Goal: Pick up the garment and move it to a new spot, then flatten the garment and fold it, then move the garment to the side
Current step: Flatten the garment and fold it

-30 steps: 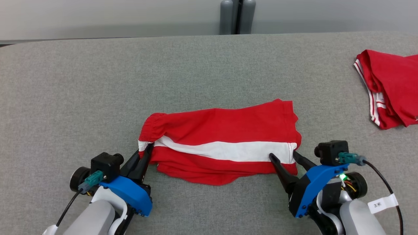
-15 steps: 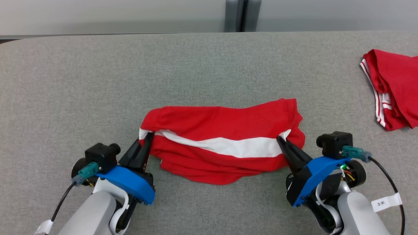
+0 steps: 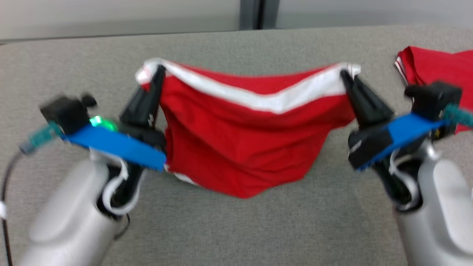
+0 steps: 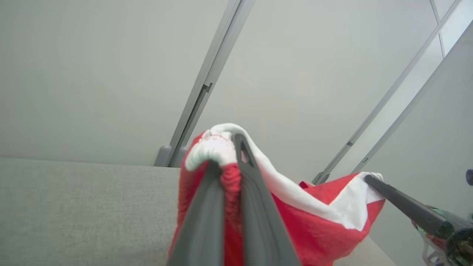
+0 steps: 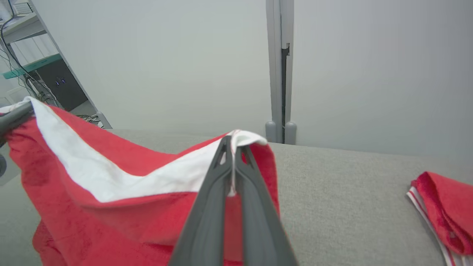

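Note:
The garment [image 3: 240,147] is a pair of red shorts with a white stripe, hanging in the air between both grippers above the grey table [image 3: 236,229]. My left gripper [image 3: 159,72] is shut on its left upper corner, at the elastic waistband [image 4: 218,151]. My right gripper [image 3: 343,74] is shut on the right upper corner at the white stripe [image 5: 244,138]. The cloth sags in the middle and its lower edge droops toward the table. In the left wrist view the right gripper's fingers [image 4: 399,201] show at the far corner.
A second red garment [image 3: 436,70] with white stripes lies folded at the table's right edge, also seen in the right wrist view [image 5: 443,210]. A grey wall with a post [image 5: 279,74] stands behind the table. A rack with cables [image 5: 40,74] stands off to the left.
The right gripper closed on the garment's right corner. Both grippers then lifted the garment off the table and spread it between them; the head camera shifted too.

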`<state>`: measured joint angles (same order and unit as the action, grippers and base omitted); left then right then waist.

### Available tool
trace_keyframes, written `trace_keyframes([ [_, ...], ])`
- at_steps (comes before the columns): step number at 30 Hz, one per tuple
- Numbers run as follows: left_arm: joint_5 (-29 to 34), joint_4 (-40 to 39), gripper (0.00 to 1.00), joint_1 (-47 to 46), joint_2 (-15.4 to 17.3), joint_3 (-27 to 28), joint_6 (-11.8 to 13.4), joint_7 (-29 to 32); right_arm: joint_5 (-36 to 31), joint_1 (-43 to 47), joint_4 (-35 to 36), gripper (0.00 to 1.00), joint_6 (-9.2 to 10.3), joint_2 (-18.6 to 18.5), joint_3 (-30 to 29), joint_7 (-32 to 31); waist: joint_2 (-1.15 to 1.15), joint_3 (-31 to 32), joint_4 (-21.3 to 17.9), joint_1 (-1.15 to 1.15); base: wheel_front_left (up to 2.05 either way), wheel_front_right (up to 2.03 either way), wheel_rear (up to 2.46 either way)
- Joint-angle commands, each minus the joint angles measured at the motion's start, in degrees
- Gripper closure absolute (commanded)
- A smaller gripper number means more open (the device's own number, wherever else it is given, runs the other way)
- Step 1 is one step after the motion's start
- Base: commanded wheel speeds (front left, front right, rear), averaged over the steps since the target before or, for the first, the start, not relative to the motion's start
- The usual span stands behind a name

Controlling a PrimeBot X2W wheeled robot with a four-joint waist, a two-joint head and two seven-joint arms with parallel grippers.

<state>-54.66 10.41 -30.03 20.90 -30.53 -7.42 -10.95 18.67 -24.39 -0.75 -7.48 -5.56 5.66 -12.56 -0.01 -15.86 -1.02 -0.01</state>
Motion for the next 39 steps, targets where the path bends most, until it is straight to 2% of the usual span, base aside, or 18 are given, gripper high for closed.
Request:
trace_keyframes([
  [1,-1.88,-0.16,1.0,-4.48,0.49,0.3,-0.09,1.69,1.89,-4.75,-1.55,1.0,-0.02,-1.83,1.04,0.23,0.01,-1.73,-0.33,0.01,0.0,0.0,0.0],
  [4,-3.44,0.77,1.0,-12.06,2.65,0.45,-0.09,4.56,7.92,-13.36,-5.24,1.0,-0.03,-3.46,4.0,2.13,0.01,-4.94,-1.45,0.01,0.0,0.0,0.0],
  [7,-4.03,2.85,1.0,-18.94,4.44,0.48,-0.09,6.1,11.18,-22.92,-10.45,1.0,-0.02,-5.95,5.84,5.86,0.01,-8.4,-2.85,0.01,0.0,0.0,0.0],
  [12,-4.58,5.52,1.0,-28.48,6.96,3.33,-0.09,2.47,8.81,-37.29,-20.03,1.0,-0.02,-9.51,10.85,15.35,0.01,-11.51,-4.61,0.01,0.0,0.0,0.0],
  [17,-2.05,7.06,1.0,-34.89,8.56,3.79,-0.08,-1.57,5.48,-47.44,-28.28,1.0,0.0,-10.83,13.78,23.68,0.01,-11.86,-5.4,0.01,0.0,0.0,0.0],
  [22,-0.27,6.21,1.0,-36.67,8.7,4.57,-0.08,-3.68,5.05,-51.54,-32.0,1.0,0.01,-11.58,15.78,26.4,0.01,-10.72,-5.45,0.01,0.0,0.0,0.0],
  [26,0.87,4.36,1.0,-33.83,7.74,5.12,-0.08,-4.24,5.34,-51.4,-32.78,1.0,0.0,-12.76,17.77,27.42,0.01,-10.02,-5.24,0.01,0.0,0.0,0.0],
  [29,1.62,2.54,1.0,-29.66,6.09,5.22,-0.08,-4.25,5.36,-47.74,-33.08,1.0,0.0,-14.05,21.08,27.61,0.01,-9.46,-5.12,0.01,0.0,0.0,0.0],
  [34,1.49,1.85,1.0,-19.01,4.7,1.28,-0.08,-4.25,8.77,-38.05,-32.91,1.0,-0.02,-15.77,29.12,25.9,0.01,-7.54,-4.85,0.01,0.0,0.0,0.0],
  [37,0.28,2.05,1.0,-10.91,4.0,-1.53,-0.08,-4.26,13.21,-30.98,-30.52,1.0,-0.01,-18.22,33.38,23.17,0.01,-5.69,-4.62,0.01,0.0,0.0,0.0],
  [39,-2.76,1.0,1.0,-5.72,3.6,-3.9,-0.08,-4.26,15.15,-26.25,-27.85,1.0,-0.02,-20.78,36.54,21.04,0.01,-4.35,-4.46,0.01,0.0,0.0,0.0],
])
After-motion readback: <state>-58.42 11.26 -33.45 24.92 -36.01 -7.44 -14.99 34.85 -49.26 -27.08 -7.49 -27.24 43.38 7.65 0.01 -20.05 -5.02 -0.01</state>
